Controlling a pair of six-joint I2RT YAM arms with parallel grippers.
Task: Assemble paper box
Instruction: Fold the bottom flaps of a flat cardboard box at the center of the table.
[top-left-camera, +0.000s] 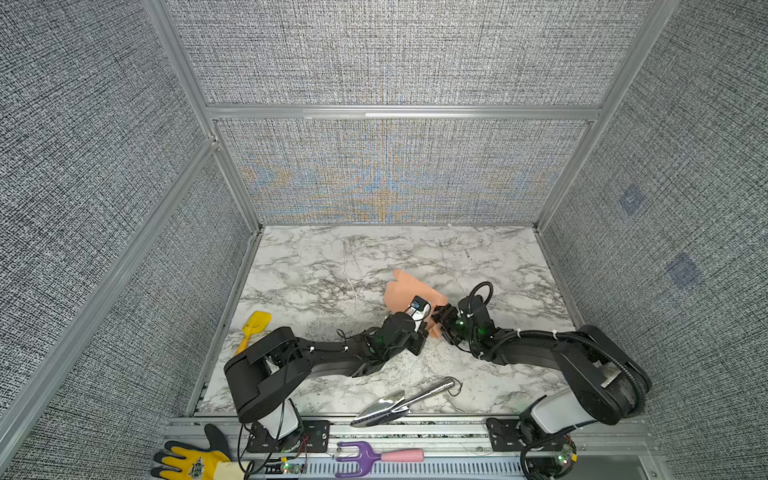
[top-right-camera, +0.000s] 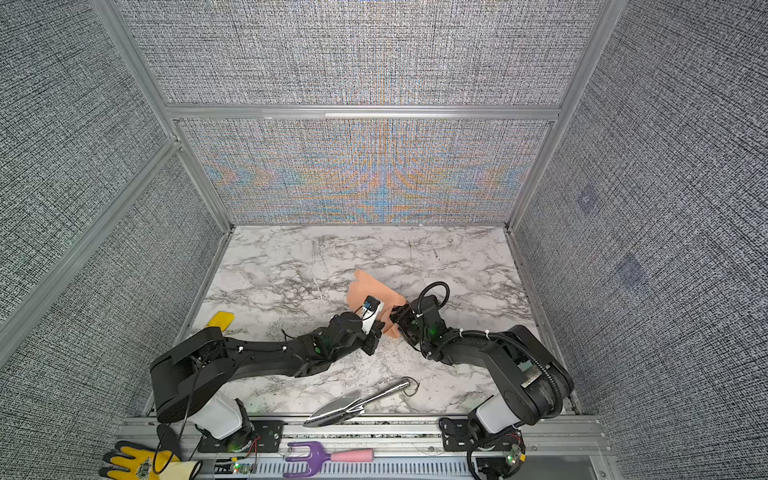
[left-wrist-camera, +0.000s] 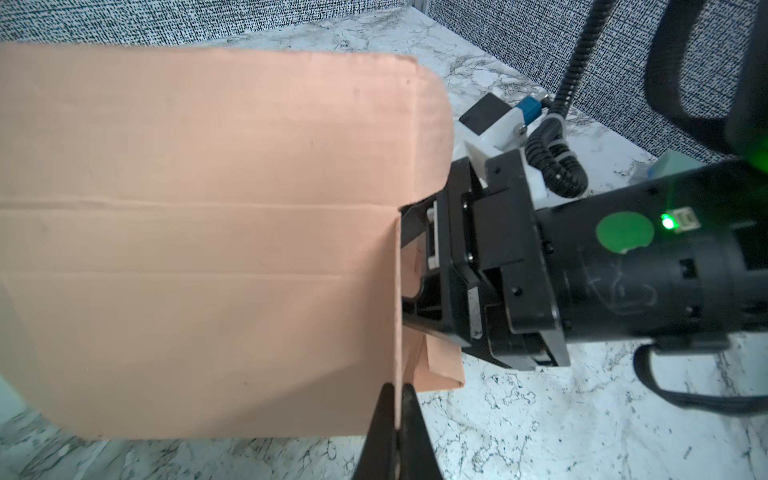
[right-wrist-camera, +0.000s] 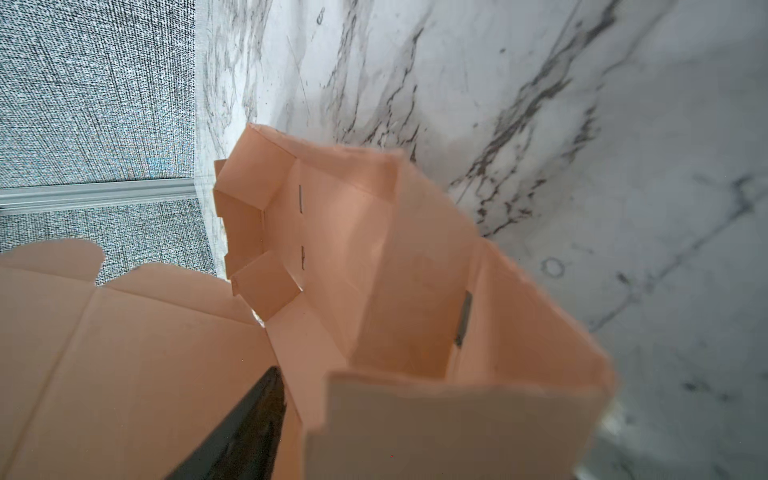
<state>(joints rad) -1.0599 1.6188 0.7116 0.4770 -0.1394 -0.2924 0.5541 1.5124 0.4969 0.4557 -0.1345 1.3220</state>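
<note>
The salmon-pink paper box (top-left-camera: 409, 291) (top-right-camera: 370, 291) is partly folded and held over the middle of the marble table, between both arms. In the left wrist view its creased panels (left-wrist-camera: 208, 249) fill the left half of the picture. My left gripper (left-wrist-camera: 398, 415) (top-left-camera: 427, 328) is shut on the thin edge of one upright panel. My right gripper (left-wrist-camera: 415, 270) (top-left-camera: 440, 316) meets the box's end from the right. Its jaws stand wide apart, with an end flap between them. In the right wrist view the box's open inside (right-wrist-camera: 374, 270) shows; one black finger (right-wrist-camera: 257, 415) is visible and a flap hides the other.
A metal trowel (top-left-camera: 399, 403) lies near the table's front edge. A yellow toy shovel (top-left-camera: 253, 328) is at the left edge behind the left arm. A purple hand fork (top-left-camera: 370, 457) and a yellow glove (top-left-camera: 191, 461) lie on the front rail. Fabric walls enclose three sides.
</note>
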